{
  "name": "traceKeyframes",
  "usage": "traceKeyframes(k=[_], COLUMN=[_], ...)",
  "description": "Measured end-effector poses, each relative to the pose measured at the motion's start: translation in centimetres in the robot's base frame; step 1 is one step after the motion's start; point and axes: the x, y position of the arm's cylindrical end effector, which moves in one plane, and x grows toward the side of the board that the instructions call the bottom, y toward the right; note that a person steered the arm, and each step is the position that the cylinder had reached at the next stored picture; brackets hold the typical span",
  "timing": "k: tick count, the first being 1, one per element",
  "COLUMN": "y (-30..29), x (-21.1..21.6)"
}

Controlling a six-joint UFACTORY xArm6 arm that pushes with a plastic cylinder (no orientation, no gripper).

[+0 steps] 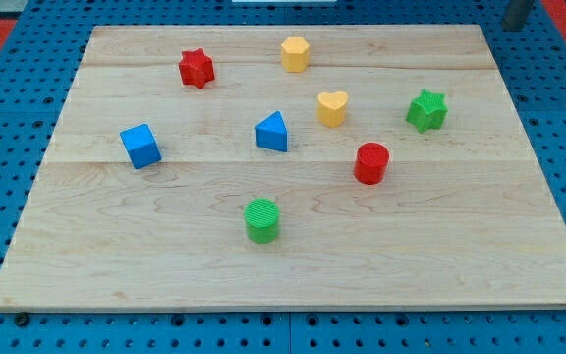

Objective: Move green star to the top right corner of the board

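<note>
The green star (426, 110) sits on the right part of the wooden board (293, 265), below the board's top right corner. My tip (512, 28) shows at the view's top right, just off the board's top right corner, up and to the right of the green star and well apart from it. Only the rod's lower end is in view.
A yellow heart (332, 108) and a red cylinder (371, 163) lie left of the green star. Further left are a yellow hexagon (295, 53), a blue triangle (273, 132), a green cylinder (261, 219), a red star (196, 68) and a blue cube (141, 146).
</note>
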Motion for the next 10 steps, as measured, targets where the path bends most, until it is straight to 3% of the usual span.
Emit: traceKeyframes(k=[2, 4, 5, 6, 8, 10], y=[-9.3, -10.6, -10.7, -13.4, -14.8, -17.7], x=[4.3, 16.5, 20.0, 16.6, 21.9, 14.3])
